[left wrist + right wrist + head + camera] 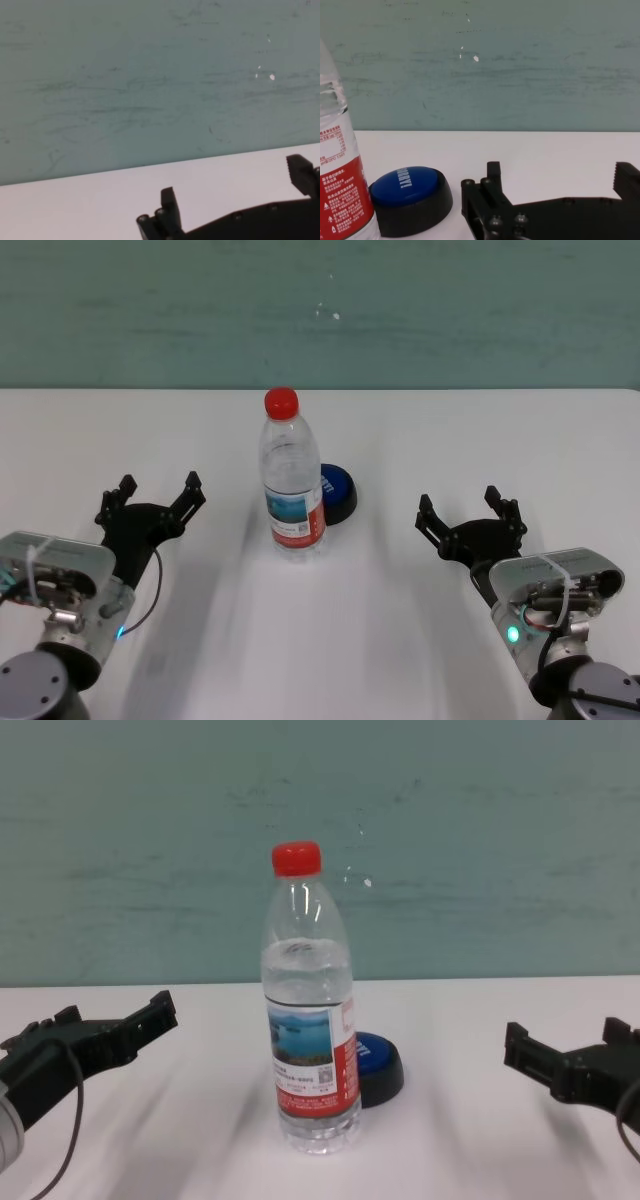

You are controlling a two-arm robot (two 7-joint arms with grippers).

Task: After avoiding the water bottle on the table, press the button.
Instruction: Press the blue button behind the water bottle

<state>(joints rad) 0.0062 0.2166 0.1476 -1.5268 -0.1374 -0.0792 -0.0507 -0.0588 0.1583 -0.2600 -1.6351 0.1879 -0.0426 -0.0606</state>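
The water bottle point(291, 480) stands upright mid-table, clear with a red cap and a red-and-white label; it also shows in the chest view point(307, 1020) and at the edge of the right wrist view point(340, 175). Right behind it and slightly to its right sits the blue-topped button point(337, 494) on a black base point(380, 1070) point(410, 197), partly hidden by the bottle. My left gripper point(158, 494) hovers open left of the bottle, nothing between its fingers point(235, 195). On the bottle's right, my right gripper point(468, 506) is open too point(555, 175), level with the button.
The white table point(500, 440) runs back to a teal wall point(320, 310). Bare tabletop lies between each gripper and the bottle and along the near side.
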